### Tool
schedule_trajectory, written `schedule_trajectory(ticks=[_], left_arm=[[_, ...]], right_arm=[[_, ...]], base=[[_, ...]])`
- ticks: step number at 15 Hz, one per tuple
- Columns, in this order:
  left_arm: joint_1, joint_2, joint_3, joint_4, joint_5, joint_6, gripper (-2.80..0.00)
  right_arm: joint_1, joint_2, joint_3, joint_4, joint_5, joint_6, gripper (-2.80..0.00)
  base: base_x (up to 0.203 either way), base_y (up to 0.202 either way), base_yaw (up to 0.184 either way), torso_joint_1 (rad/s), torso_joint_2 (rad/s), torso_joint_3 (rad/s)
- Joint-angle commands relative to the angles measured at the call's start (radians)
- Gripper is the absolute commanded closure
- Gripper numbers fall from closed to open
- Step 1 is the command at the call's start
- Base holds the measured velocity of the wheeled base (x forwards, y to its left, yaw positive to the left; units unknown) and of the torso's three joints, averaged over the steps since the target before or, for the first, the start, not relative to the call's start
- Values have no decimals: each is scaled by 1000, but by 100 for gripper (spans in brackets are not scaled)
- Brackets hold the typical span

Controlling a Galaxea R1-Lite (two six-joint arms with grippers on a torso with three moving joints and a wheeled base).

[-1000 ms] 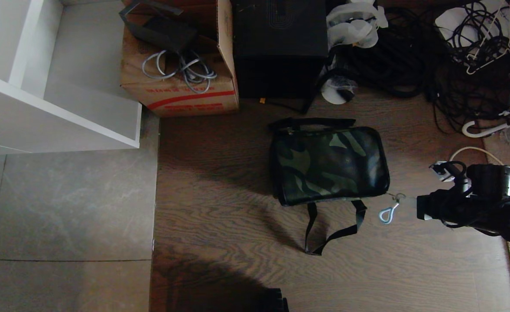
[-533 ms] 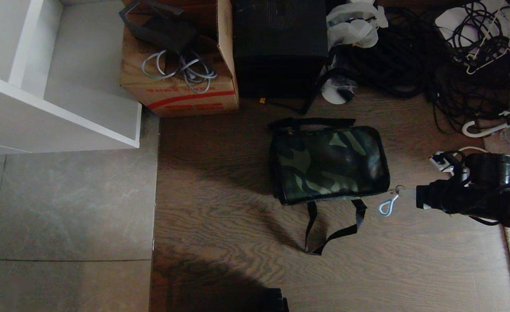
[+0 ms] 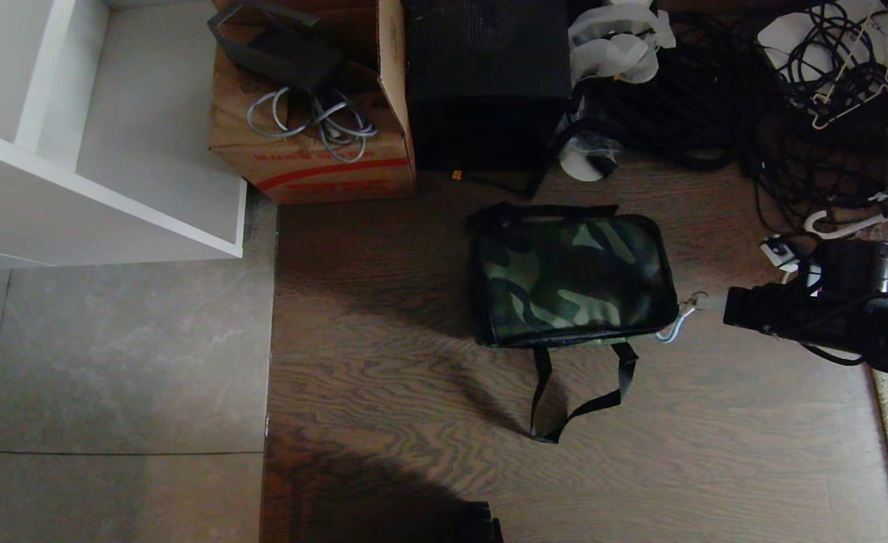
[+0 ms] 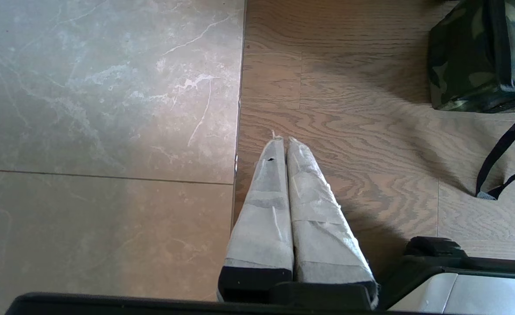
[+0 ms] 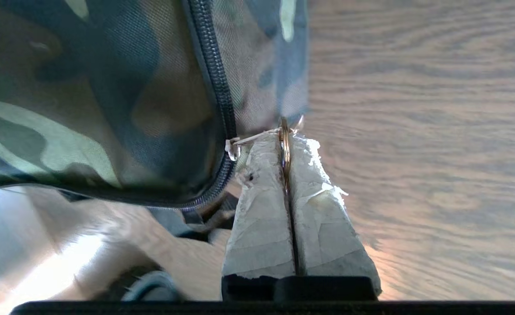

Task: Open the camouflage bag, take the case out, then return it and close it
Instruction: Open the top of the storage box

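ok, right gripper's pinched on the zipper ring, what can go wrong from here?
1. The right gripper holds only the thin ring at its fingertips; it may slip out under pull.
2. Nothing pins the camouflage bag; the left gripper is parked away, so the bag may drag instead of unzipping.

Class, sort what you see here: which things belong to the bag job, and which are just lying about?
Belong to the job:
- camouflage bag, partly unzipped
- metal ring on its zipper
- right end effector, shut on that ring

Lying about:
- cardboard box
- plain black box
- tangled cables
- white shelf
- left end effector, parked, shut
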Motion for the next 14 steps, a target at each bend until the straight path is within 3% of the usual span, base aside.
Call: schedule_trajectory(ticks=[1, 5, 11, 14], left_arm=[[0, 1, 8, -1, 0, 0, 0], [0, 1, 8, -1, 0, 0, 0], [-1, 1, 8, -1, 0, 0, 0], [0, 1, 8, -1, 0, 0, 0]], right_arm=[[2, 0, -20, -8, 5, 39, 0], [8, 0, -34, -39, 5, 92, 0], [27, 1, -71, -75, 3, 281, 0], [37, 7, -83, -109, 2, 293, 0]], base=[[0, 0, 0, 0, 0, 0], [0, 0, 0, 0, 0, 0], [0, 0, 0, 0, 0, 0], [0, 0, 0, 0, 0, 0]])
